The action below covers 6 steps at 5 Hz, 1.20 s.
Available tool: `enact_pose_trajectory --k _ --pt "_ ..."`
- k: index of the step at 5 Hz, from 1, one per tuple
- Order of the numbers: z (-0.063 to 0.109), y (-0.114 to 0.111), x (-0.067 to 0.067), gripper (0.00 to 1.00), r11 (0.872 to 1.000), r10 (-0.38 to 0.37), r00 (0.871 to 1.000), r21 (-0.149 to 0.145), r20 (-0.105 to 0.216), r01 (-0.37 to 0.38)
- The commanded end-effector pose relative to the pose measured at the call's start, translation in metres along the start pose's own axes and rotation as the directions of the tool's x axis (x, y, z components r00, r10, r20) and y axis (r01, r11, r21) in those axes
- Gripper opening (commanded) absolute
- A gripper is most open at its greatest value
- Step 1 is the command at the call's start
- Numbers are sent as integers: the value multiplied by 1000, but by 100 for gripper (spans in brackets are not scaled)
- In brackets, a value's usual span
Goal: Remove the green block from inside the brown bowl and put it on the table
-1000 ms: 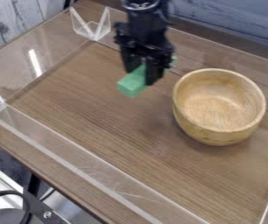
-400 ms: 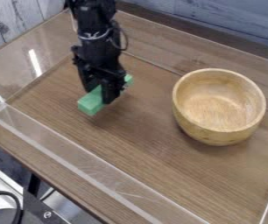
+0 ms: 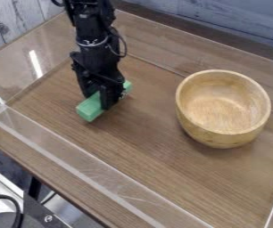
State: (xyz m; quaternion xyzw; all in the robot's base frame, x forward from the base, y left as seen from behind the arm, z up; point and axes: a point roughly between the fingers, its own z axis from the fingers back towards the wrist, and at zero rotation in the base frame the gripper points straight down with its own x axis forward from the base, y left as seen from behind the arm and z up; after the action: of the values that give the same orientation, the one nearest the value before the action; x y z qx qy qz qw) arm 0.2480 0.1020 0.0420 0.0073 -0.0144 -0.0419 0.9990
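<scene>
Far left: low clear acrylic walls (image 3: 32,147) are seen edging the surface (image 3: 163,169), which is brown wood grain.

Left of centre: the hand (image 3: 101,96) is pointed straight down from a black arm (image 3: 91,27). The green block (image 3: 97,102) is grasped between its dark fingers (image 3: 89,89); the bar is tilted, its lower-left end poking out below the fingers and a small green corner showing at their right side. The lower end appears to be at, or just above, the surface; whether contact has been made cannot be told from this view. The jaws stand partly apart, closed on the block's width.

Right: the brown bowl (image 3: 224,108) is seen empty, its pale grained interior fully exposed, well apart from the block and hand.

Judgement on the step: the removal is taken as done, and the placing step is in hand. The block has been carried clear of the bowl and is low over bare surface.

Next move, as judged: a slight final lowering if the block is not yet seated, then the fingers are to be opened and the hand raised straight up, so the tilted bar is not dragged or tipped on release.
</scene>
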Motion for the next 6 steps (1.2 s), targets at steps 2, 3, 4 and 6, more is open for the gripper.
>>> enact_pose_trajectory --k 2,3,4,6 --pt "7 1 4 0 1000 12 1000 3 20 -12" --pt "8 -1 3 0 1000 17 1000 -4 17 -17" --pt "9 -3 3 0 1000 21 1000 -10 14 -21" --pt "10 -5 3 0 999 31 1000 -21 6 -30"
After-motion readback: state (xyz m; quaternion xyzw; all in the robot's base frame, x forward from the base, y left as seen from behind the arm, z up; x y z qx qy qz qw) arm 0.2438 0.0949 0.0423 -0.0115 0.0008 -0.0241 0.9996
